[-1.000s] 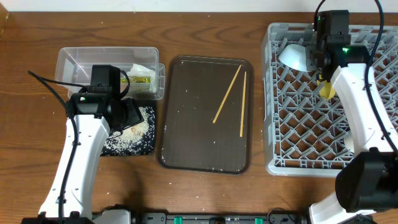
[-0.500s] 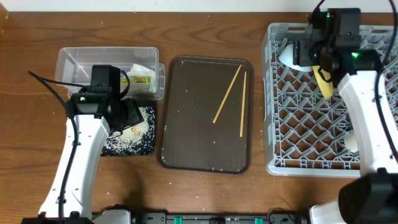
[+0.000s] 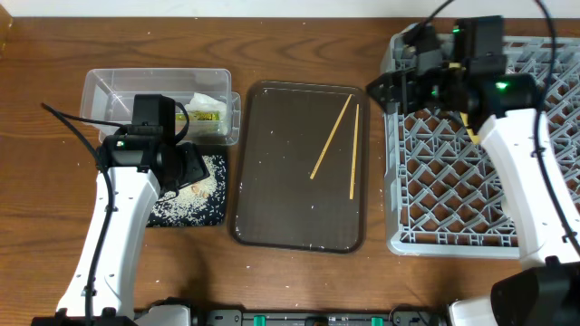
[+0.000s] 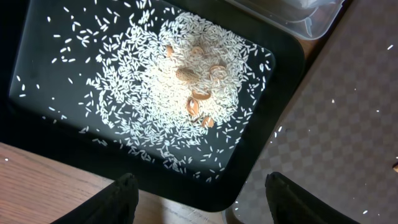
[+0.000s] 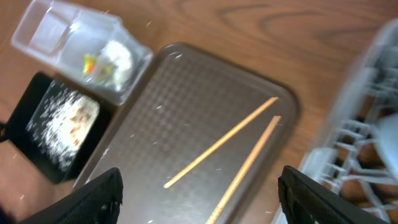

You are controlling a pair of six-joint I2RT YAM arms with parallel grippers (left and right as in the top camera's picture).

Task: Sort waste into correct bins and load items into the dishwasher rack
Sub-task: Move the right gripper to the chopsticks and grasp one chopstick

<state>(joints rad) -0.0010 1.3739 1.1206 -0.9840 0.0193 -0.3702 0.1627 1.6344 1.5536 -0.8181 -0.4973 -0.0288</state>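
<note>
Two wooden chopsticks (image 3: 332,136) (image 5: 221,143) lie on the dark brown serving tray (image 3: 281,199). My right gripper (image 3: 391,77) (image 5: 202,196) hangs open above the tray's right edge, beside the grey dishwasher rack (image 3: 453,199), with nothing between its fingers. A yellow plate (image 3: 472,127) stands on edge in the rack, mostly behind my arm. My left gripper (image 3: 186,167) (image 4: 202,199) is open and empty over the near corner of the black tray (image 4: 261,162), which holds loose rice (image 4: 155,81). The clear tub (image 3: 118,91) holds the napkin (image 5: 118,59) and the wrapper (image 3: 204,115).
Small brown food scraps (image 4: 199,99) lie in the rice pile. The clear tub's corner (image 4: 298,15) overlaps the black tray's far end. The serving tray's rim (image 5: 292,102) lies close to the rack's left wall (image 5: 348,143). A few stray grains dot the serving tray.
My right gripper has swung left, from over the rack's back-left corner to the serving tray's right edge, and its jaws have spread wider. The left arm has not moved.
</note>
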